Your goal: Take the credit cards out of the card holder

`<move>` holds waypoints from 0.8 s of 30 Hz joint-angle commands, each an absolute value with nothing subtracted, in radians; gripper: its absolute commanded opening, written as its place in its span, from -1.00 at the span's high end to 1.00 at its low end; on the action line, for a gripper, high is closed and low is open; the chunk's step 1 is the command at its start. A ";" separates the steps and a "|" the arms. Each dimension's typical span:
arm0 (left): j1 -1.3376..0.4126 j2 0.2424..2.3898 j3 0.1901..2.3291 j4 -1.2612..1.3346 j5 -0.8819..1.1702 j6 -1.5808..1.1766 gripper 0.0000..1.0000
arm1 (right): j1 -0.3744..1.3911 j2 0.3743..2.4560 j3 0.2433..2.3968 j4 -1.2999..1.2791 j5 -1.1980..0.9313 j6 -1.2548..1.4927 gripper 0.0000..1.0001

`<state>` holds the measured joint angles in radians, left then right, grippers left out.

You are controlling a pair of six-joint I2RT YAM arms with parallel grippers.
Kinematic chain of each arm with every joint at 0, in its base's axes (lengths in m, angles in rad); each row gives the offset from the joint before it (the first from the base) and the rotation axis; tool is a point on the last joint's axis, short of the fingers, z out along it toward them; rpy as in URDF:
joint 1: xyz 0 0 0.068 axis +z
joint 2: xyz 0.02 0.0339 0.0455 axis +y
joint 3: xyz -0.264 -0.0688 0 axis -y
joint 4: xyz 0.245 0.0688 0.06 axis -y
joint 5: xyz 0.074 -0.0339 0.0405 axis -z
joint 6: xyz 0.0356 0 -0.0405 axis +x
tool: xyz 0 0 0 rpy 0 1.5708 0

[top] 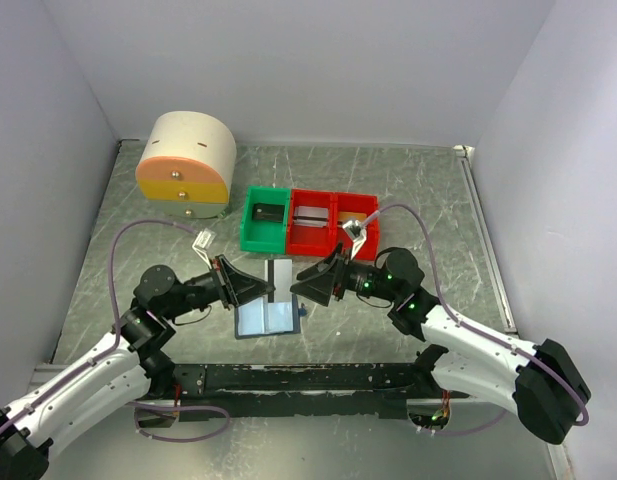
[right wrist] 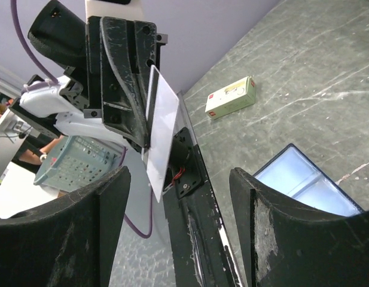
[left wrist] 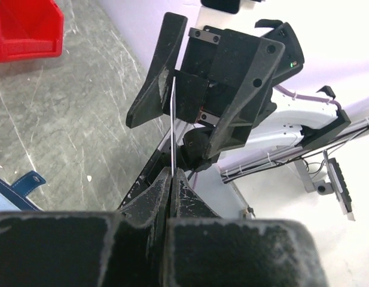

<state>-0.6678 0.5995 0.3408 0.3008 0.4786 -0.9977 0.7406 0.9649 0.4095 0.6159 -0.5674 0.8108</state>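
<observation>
Grey card (right wrist: 162,119), edge in left hand (left wrist: 171,176); right hand (right wrist: 181,179) spread

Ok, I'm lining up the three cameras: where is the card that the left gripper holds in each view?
Top external: card at centre, just above the open card holder.
Left wrist: thin edge-on line, centre.
Right wrist: upper left, face showing.
Shared landmark: the card holder's pale blue lining and tab, in all three.

Both arms reach inward, tips nearly meeting; left gripper (top: 270,290) pinches a credit card (right wrist: 163,119), right gripper (top: 298,286) gapes wide.
</observation>
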 commanded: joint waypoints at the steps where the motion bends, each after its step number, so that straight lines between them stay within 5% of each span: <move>1: -0.663 0.572 0.357 0.362 0.529 -0.933 0.86 | 0.740 0.972 0.422 0.637 -0.574 0.838 -0.35; 17: -0.663 0.558 0.314 0.409 0.553 -0.942 0.87 | 0.740 1.059 0.398 0.897 -0.633 0.975 -0.12; 24: -0.662 0.566 0.301 0.439 0.559 -0.960 0.86 | 0.748 1.119 0.405 0.990 -0.685 1.015 0.20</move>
